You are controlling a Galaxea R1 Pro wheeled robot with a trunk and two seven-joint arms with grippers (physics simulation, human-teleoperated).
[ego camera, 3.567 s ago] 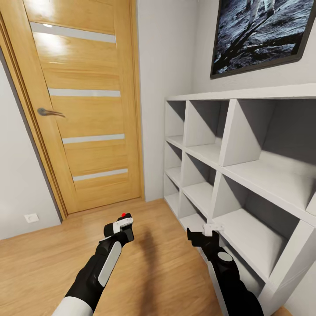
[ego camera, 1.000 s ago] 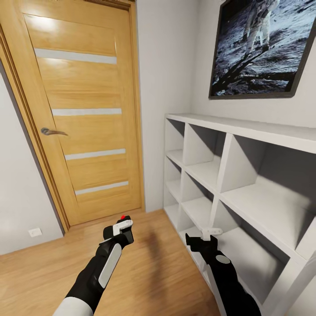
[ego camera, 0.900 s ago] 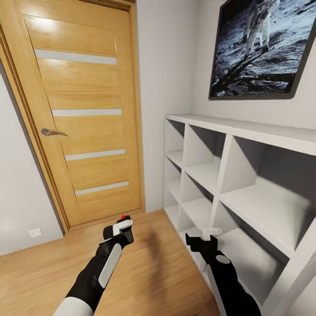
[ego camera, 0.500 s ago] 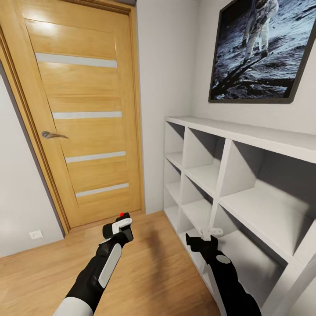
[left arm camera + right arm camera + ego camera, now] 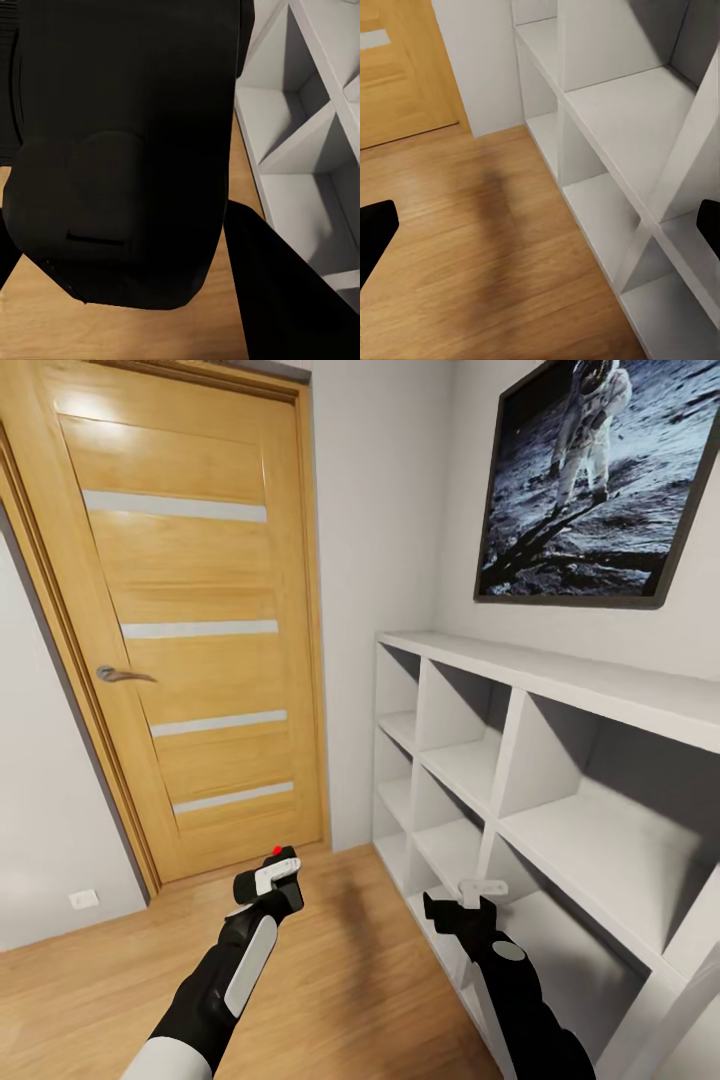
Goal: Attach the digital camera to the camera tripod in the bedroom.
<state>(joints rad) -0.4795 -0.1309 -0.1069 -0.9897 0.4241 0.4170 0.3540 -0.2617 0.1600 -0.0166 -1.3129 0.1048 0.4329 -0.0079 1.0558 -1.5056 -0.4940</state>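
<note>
Door (image 5: 190,630): light wood, closed, four pale horizontal strips, metal lever handle (image 5: 122,675) on its left edge; ahead of the left gripper, beyond the floor.
Cubby shelf (image 5: 560,760): white, open compartments in rows, against the wall under the picture; just beside the right gripper, on its right; compartments also seen in the right wrist view (image 5: 622,112) and the left wrist view (image 5: 300,135).
Floor (image 5: 340,980): light wood planks, below both grippers, running to the door and the shelf foot.
Framed picture (image 5: 600,480): dark frame, astronaut on a grey lunar surface; high on the wall above the shelf, up and right of the right gripper.
Left gripper (image 5: 268,882): raised over the floor, clamped on the digital camera.
Right gripper (image 5: 470,895): held low beside the shelf's bottom compartments, fingers spread wide, dark tips at opposite edges of its wrist view, nothing between them.
Digital camera (image 5: 272,872): dark body with a red dot on top, in the left gripper's grip; large black mass close to the lens in the left wrist view (image 5: 120,150).
Wall socket (image 5: 83,899): small white plate low on the wall, left of the door, well left of the left gripper.
</note>
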